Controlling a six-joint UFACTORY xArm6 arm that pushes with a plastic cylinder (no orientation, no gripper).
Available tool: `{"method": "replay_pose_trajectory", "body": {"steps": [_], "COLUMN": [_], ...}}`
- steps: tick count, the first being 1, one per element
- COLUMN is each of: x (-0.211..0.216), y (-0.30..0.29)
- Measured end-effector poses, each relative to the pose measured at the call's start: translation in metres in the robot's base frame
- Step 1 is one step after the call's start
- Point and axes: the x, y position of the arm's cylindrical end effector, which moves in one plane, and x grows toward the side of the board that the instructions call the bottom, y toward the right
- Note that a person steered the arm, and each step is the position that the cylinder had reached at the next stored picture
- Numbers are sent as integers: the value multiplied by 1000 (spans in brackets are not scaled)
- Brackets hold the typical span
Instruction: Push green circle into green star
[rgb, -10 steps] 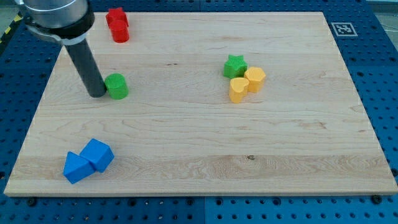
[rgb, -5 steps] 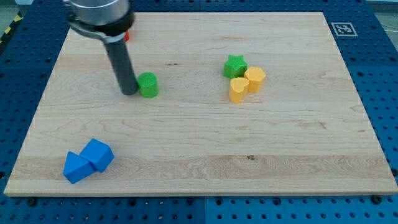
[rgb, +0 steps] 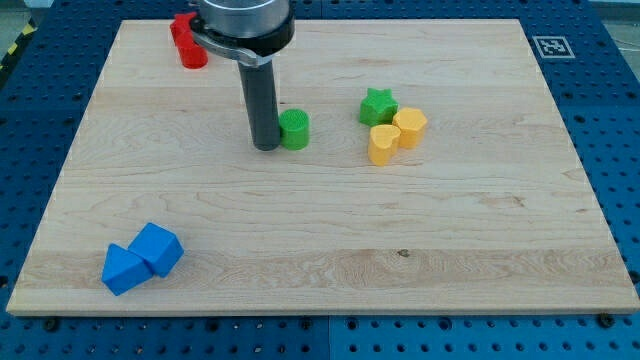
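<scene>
The green circle (rgb: 295, 129) stands on the wooden board, left of the view's middle. My tip (rgb: 266, 146) touches its left side. The green star (rgb: 378, 106) lies to the right of the circle and slightly higher in the view, with a gap of bare board between them. The rod rises from the tip toward the view's top.
A yellow heart (rgb: 382, 144) and a yellow hexagon-like block (rgb: 410, 127) sit right below the green star, touching it. Two red blocks (rgb: 186, 42) lie at the top left. Two blue blocks (rgb: 142, 257) lie at the bottom left. The board's edge (rgb: 320, 304) runs along the bottom.
My tip has slid to the view's right, pushing the green circle with it. The circle now lies much closer to the green star. The other blocks have not moved.
</scene>
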Motion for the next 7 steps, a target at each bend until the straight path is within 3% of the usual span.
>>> {"method": "replay_pose_trajectory", "body": {"steps": [3,7], "x": [-21,-21], "y": [9,80]}}
